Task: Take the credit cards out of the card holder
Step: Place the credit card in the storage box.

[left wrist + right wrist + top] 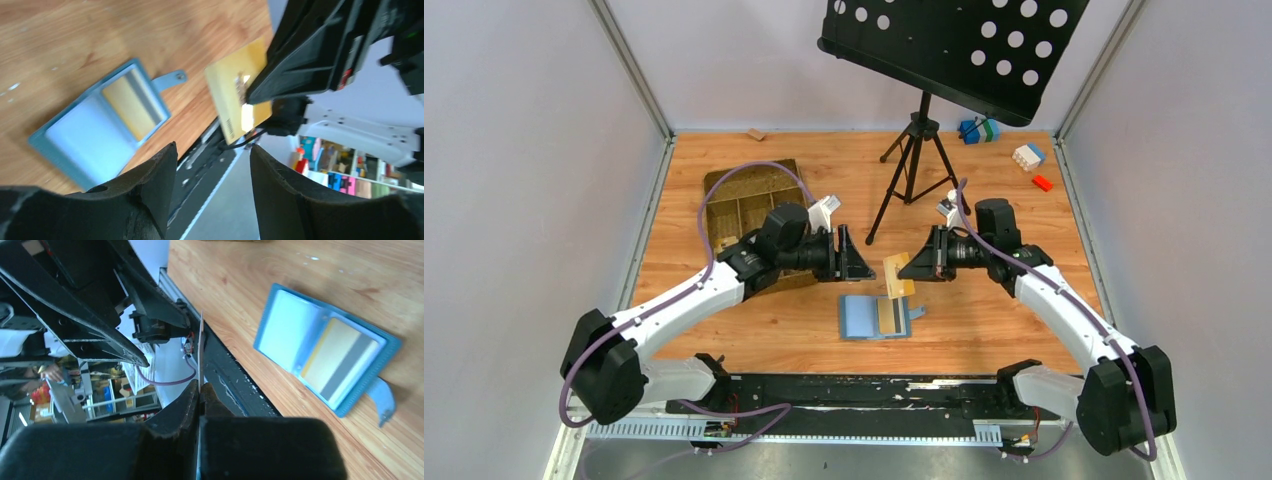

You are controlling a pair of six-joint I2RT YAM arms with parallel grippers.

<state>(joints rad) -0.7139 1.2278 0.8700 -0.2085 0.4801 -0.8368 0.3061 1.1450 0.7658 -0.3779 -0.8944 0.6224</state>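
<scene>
Left gripper (pixel 212 150): fingers (pixel 150 185) spread apart, nothing between them, released; it points at the right gripper (pixel 909 268) from close by. Right gripper clenched on the side edge of a gold credit card (pixel 240 97), held on edge above the wooden table (pixel 984 320), just beyond the left fingertips. Card holder (pixel 864 318) lies open and flat on the table below and between both grippers, tab toward the right arm. A second card (pixel 340 365), gold with a grey stripe, sits in its right-hand pocket. Brown compartmented tray (pixel 744 200) lies beyond the left arm.
</scene>
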